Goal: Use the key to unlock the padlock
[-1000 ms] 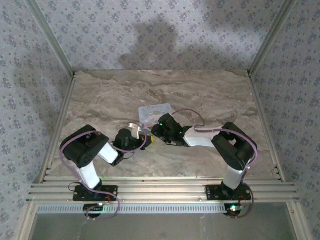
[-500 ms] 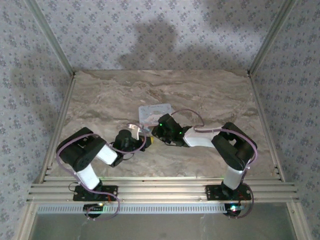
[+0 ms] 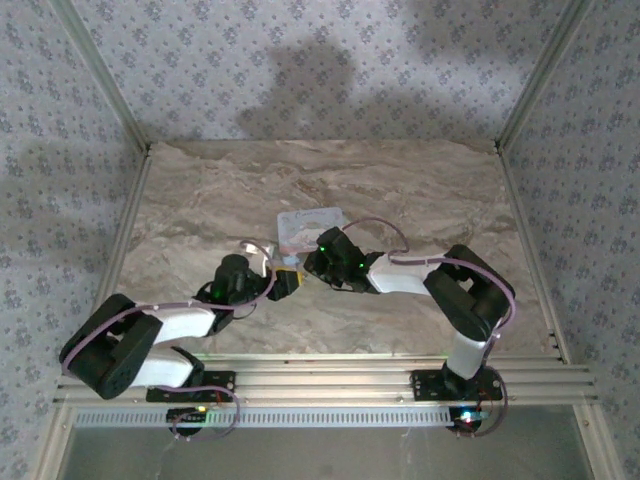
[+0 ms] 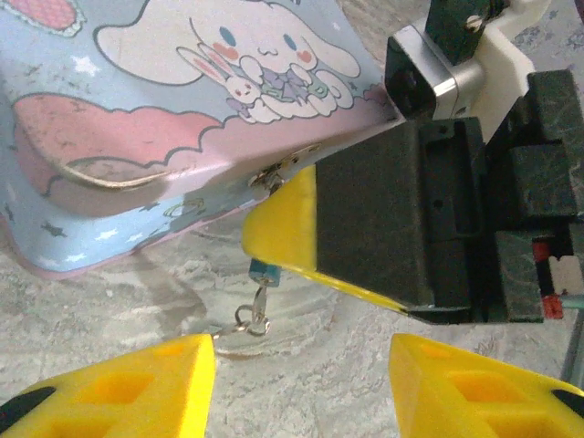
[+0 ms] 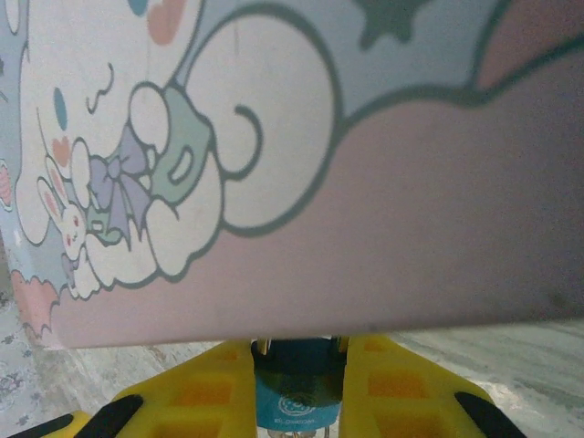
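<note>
Dropping the left arm [image 3: 170, 325] low across the lower left of the top view, keeping the left gripper [image 4: 301, 349] aimed at the box [image 4: 137, 119], with jaws gaping wide on nothing. Pinching the blue padlock [image 5: 297, 388] tight in the right gripper [image 5: 298, 358] at bottom centre of its view; probably lining up on the dangling key [image 4: 256, 294].

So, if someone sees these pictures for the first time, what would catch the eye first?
Most likely the pastel pink and blue box with a white cartoon dog, lying mid-table just beyond both grippers. Next comes the right gripper, whose yellow fingers pinch a small blue padlock at the box's front edge. The left gripper hovers open right before it, and a small metal ring hangs under the padlock.
</note>
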`<state>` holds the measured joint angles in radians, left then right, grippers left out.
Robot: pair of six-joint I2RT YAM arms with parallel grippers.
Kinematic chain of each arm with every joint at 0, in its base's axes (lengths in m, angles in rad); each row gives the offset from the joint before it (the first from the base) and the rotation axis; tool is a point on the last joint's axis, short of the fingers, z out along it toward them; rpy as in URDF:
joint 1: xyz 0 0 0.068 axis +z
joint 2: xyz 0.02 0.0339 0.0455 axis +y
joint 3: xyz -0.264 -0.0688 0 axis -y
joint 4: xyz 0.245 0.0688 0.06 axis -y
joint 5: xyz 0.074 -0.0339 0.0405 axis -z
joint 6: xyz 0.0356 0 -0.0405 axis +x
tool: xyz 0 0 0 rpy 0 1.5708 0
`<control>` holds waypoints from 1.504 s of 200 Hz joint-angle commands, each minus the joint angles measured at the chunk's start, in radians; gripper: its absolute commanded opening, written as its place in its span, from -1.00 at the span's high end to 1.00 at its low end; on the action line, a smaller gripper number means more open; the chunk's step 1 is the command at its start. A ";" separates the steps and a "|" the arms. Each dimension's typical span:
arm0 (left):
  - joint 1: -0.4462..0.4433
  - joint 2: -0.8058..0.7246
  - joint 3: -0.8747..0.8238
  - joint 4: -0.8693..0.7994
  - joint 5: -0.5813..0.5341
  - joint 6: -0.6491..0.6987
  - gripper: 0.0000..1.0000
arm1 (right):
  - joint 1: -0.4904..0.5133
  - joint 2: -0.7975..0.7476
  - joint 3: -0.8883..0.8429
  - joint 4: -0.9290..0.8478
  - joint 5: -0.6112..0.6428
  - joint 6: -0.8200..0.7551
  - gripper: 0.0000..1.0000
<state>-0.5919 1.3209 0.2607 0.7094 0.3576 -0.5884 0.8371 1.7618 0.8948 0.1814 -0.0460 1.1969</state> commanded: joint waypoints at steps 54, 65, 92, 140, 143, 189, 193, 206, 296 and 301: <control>0.050 0.092 0.037 0.122 0.182 -0.108 0.01 | -0.015 -0.033 0.030 -0.082 -0.083 0.017 1.00; 0.052 0.118 0.048 0.138 0.198 -0.112 0.07 | -0.017 -0.036 0.030 -0.079 -0.086 0.018 1.00; 0.052 0.181 0.070 0.179 0.222 -0.127 0.19 | -0.018 -0.042 0.030 -0.076 -0.093 0.022 1.00; 0.052 0.268 0.080 0.239 0.204 -0.148 0.32 | -0.020 -0.048 0.030 -0.077 -0.102 0.023 1.00; 0.053 0.272 0.081 0.240 0.202 -0.148 0.33 | -0.020 -0.048 0.031 -0.077 -0.103 0.023 1.00; 0.051 0.321 0.084 0.272 0.187 -0.141 0.36 | -0.024 -0.050 0.030 -0.075 -0.112 0.024 1.00; 0.052 0.325 0.084 0.277 0.188 -0.142 0.36 | -0.025 -0.050 0.029 -0.074 -0.113 0.024 1.00; 0.049 0.336 0.085 0.286 0.190 -0.141 0.36 | -0.027 -0.050 0.026 -0.073 -0.114 0.026 1.00; 0.035 0.392 0.111 0.326 0.208 -0.132 0.43 | -0.029 -0.056 0.016 -0.063 -0.120 0.035 1.00; 0.033 0.394 0.113 0.325 0.211 -0.131 0.45 | -0.029 -0.057 0.014 -0.062 -0.120 0.036 1.00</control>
<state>-0.5461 1.6985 0.3424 0.9897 0.5434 -0.7273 0.8108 1.7390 0.9062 0.1303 -0.1368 1.2007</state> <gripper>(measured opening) 0.291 0.189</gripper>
